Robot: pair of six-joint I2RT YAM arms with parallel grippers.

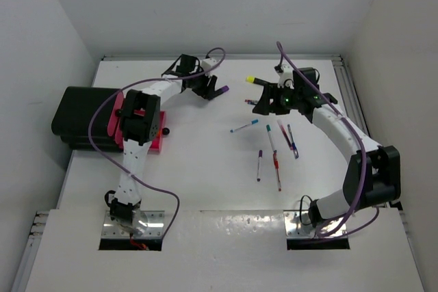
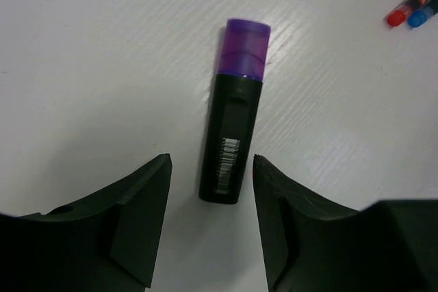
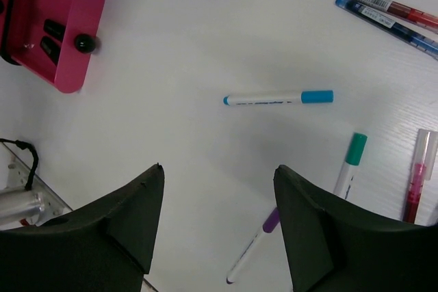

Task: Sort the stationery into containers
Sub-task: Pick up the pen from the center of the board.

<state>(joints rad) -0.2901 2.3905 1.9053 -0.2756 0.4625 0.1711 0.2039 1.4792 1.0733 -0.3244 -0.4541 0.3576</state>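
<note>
A purple highlighter [image 2: 233, 121] with a black body lies on the white table, its black end just between my left gripper's [image 2: 212, 169] open fingertips, untouched. From above, that gripper [image 1: 204, 88] is at the back centre, with the highlighter [image 1: 222, 91] beside it. My right gripper [image 1: 262, 100] is open and empty above the table [image 3: 219, 169]. Below it lie a blue-capped pen [image 3: 277, 98], a teal-capped pen [image 3: 350, 162] and a purple-capped pen [image 3: 253, 247]. A yellow highlighter [image 1: 254, 80] lies behind it. The pink tray [image 3: 61, 25] and the black box [image 1: 82, 117] stand at the left.
Several more pens [image 1: 276, 162] lie scattered right of centre, with a red and a blue one [image 3: 383, 1] side by side. My left arm [image 1: 140, 124] crosses over the pink tray. White walls close in the table at the back and sides.
</note>
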